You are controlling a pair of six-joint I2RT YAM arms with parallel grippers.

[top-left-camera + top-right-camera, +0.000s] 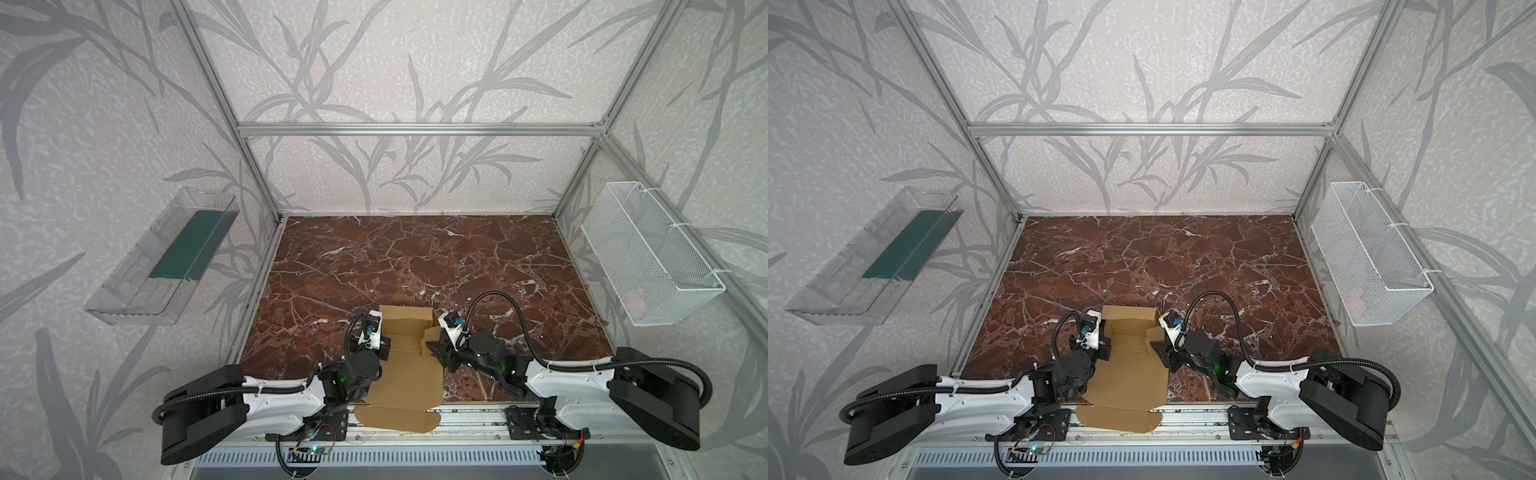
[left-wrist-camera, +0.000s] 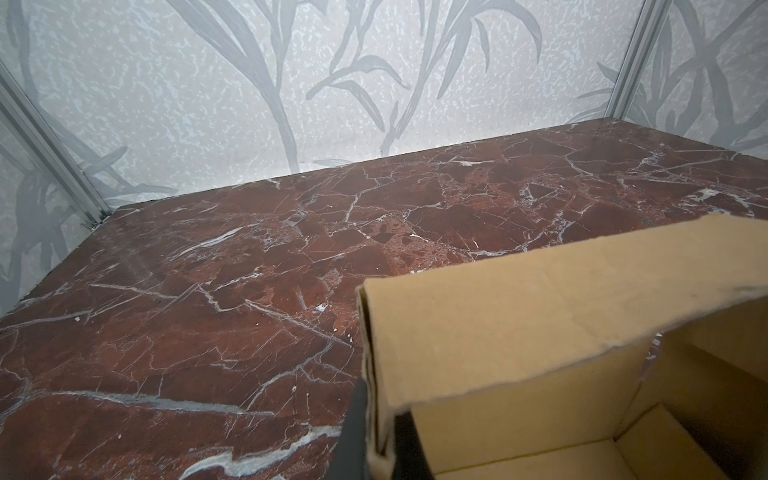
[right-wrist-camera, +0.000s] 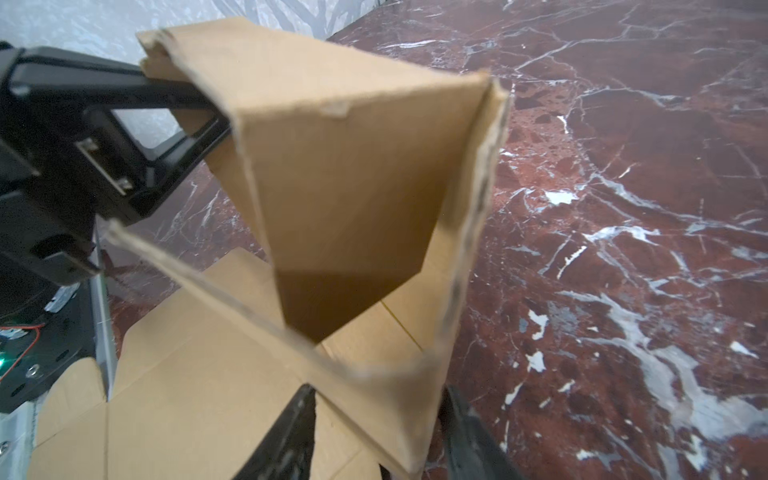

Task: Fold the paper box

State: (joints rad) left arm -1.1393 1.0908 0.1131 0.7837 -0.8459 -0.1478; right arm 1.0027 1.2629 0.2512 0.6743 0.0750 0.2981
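Observation:
The paper box (image 1: 409,374) (image 1: 1129,374) is a tan cardboard sheet lying at the front middle of the marble table (image 1: 415,257). Its far wall stands upright, and its near flaps lie flat over the front rail. My left gripper (image 1: 385,344) (image 1: 1105,345) (image 2: 378,440) is shut on the box's doubled left side wall (image 2: 478,332). At the box's right side is my right gripper (image 1: 432,347) (image 1: 1156,347) (image 3: 380,436). Its jaws stand apart on either side of the raised, folded-in right wall (image 3: 353,187). The fingers (image 3: 291,436) lie close against the cardboard.
A clear plastic bin (image 1: 162,266) hangs on the left wall. On the right wall there is a white wire basket (image 1: 652,257). An aluminium rail (image 1: 457,419) runs along the table's front edge under the box's near flaps. Bare marble stretches behind the box.

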